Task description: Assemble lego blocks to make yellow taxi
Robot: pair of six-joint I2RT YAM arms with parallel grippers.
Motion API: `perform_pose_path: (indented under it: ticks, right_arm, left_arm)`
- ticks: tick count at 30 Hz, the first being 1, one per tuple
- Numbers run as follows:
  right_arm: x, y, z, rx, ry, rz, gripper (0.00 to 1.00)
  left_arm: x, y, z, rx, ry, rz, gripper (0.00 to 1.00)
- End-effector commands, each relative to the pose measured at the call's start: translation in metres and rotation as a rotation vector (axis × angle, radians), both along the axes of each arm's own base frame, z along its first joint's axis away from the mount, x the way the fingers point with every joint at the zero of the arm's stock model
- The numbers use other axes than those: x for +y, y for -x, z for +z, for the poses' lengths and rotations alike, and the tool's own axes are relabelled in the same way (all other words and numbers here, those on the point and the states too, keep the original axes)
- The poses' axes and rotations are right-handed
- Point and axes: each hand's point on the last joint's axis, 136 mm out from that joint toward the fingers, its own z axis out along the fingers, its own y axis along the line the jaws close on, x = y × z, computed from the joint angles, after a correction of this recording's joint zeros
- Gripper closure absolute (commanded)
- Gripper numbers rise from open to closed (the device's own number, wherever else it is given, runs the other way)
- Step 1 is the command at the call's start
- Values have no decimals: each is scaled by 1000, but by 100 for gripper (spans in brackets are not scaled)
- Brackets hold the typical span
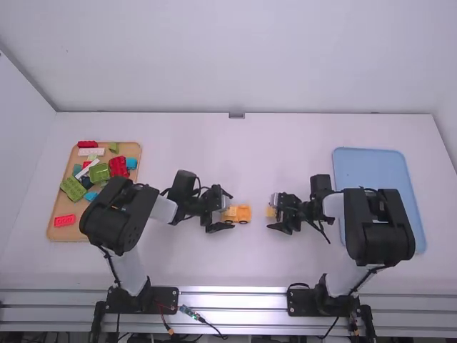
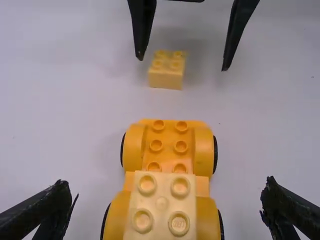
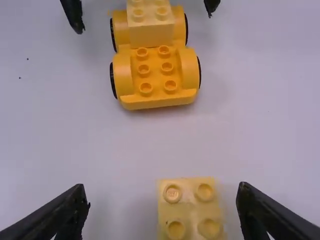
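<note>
Looks partly built, with pale block (image 2: 161,204) on wheeled base (image 2: 168,137), but needs loose block (image 3: 190,205) from high-view three o'clock, all jaws open.

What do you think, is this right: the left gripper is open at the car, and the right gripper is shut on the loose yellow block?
Not quite: the right wrist view shows the right gripper open, with gaps beside the block. The left gripper is indeed open at the car.
</note>
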Motion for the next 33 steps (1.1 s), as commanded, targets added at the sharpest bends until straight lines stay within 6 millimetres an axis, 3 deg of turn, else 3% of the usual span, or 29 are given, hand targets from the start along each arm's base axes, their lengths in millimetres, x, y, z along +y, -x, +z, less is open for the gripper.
perform_pose_path:
  ticks: [1, 6, 10, 16, 28, 33]
  right_arm:
    - [-1, -4, -2, -9, -2, 4, 19]
    - [0, -9, -11, 3, -49, -13, 14]
    - [-3, -11, -11, 31, -84, -9, 16]
    - [-4, -14, -3, 42, -92, 21, 29]
    - [-1, -12, -16, 95, -88, 32, 60]
    - [-1, -11, -15, 97, -93, 32, 62]
  left_arm:
    - [1, 6, -4, 41, 13, 9, 1]
    - [1, 7, -4, 25, 22, 12, 1]
    - [2, 8, -4, 13, 25, 13, 1]
    - [1, 7, -4, 17, 24, 12, 1]
    - [2, 8, -4, 21, 23, 12, 1]
    - [2, 9, -4, 22, 22, 13, 1]
